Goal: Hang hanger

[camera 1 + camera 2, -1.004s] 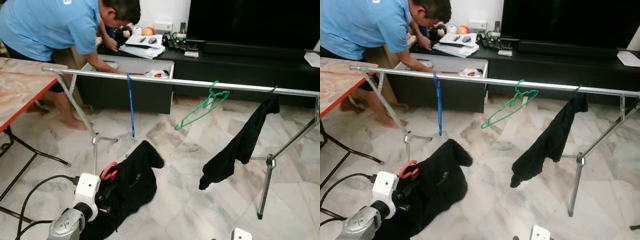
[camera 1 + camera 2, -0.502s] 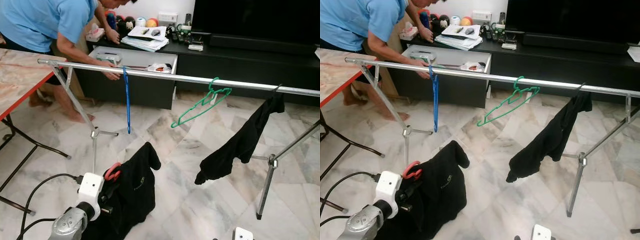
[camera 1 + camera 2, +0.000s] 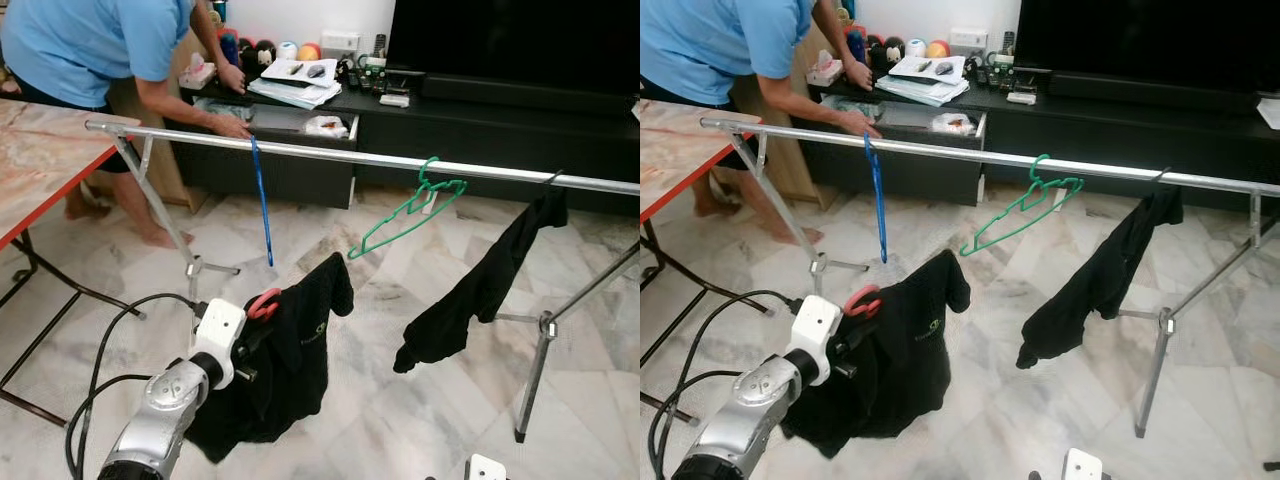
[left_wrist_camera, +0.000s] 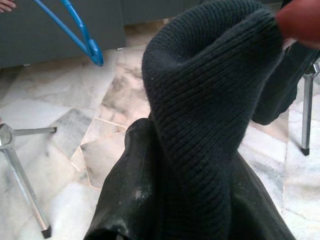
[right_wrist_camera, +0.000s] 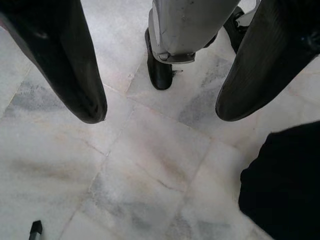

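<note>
While the left pincer [image 3: 262, 318] pinches a red hanger [image 3: 264, 303] w/ a black garment [image 3: 285, 370] draped on it, the load sits below and in front of the metal rail [image 3: 330, 156], roughly under the gap betw. the blue hanger [image 3: 262, 205] and green hanger [image 3: 410, 207]. Left wrist view: dark knit bunched betw. the fingers, red hook tip at the frame edge. Right pincer [image 5: 160, 107] hangs idle over marble floor [image 5: 140, 175], fingers spread, nothing held.

Step in hand, as judged: lift hanger to the rail. To do well:
- raise until the hook clears the rail top, then lower onto it; don't push from the side.
- aim for the bare stretch betw. blue and green hangers; another black garment [image 3: 480, 285] hangs farther right.
- keep the hook opening facing the rail; the garment's wt may twist it.
- release only once the hook bears on the rail.

Person [image 3: 95, 45] bent over a drawer behind the rail's left end; keep the arm clear.
</note>
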`<state>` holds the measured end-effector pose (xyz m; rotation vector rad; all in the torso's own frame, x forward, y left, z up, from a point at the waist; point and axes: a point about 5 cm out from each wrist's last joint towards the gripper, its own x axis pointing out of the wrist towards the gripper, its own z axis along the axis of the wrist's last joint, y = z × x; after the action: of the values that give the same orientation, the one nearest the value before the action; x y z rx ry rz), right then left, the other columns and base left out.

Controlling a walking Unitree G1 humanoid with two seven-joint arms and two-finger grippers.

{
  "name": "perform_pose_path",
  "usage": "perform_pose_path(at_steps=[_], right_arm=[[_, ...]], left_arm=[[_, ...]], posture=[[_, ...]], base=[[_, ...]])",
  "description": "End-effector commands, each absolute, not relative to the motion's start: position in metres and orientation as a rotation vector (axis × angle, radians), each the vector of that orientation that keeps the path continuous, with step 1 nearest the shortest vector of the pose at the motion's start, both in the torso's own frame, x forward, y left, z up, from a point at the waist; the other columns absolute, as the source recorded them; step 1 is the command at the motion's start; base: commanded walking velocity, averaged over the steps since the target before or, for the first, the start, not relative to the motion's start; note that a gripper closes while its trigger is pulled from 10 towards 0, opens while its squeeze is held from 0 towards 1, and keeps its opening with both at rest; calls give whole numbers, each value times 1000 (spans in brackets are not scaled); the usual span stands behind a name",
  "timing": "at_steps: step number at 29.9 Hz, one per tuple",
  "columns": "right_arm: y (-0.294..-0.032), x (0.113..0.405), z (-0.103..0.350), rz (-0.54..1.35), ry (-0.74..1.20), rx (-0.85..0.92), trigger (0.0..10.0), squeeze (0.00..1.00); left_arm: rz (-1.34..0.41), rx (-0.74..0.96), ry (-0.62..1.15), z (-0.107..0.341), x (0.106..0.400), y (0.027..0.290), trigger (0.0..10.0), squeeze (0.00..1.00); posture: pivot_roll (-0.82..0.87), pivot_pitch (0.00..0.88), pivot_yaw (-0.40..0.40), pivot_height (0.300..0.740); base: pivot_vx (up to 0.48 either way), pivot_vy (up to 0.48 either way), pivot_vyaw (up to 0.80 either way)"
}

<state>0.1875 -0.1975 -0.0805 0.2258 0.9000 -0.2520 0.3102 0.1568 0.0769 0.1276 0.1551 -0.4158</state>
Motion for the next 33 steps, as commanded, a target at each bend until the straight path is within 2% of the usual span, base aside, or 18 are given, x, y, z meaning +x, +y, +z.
perform_pose_path(at_steps=[1,12,24,33], right_arm=[[-197,184,-83,-256,916,224,10000,0],[-196,185,-82,-246,918,223,10000,0],[-196,185,-82,-244,921,215,10000,0],[-197,185,-82,-242,923,208,10000,0]], left_arm=[[-390,150,125,82,314,159,10000,0],[-211,203,138,85,330,174,10000,0],[-141,226,142,84,333,182,10000,0],[-260,195,158,76,325,175,10000,0]], posture=[[-70,120,12,740],[-71,117,14,740],[-69,118,11,740],[-65,118,7,740]], base=[[0,0,0],[0,0,0],[0,0,0],[0,0,0]])
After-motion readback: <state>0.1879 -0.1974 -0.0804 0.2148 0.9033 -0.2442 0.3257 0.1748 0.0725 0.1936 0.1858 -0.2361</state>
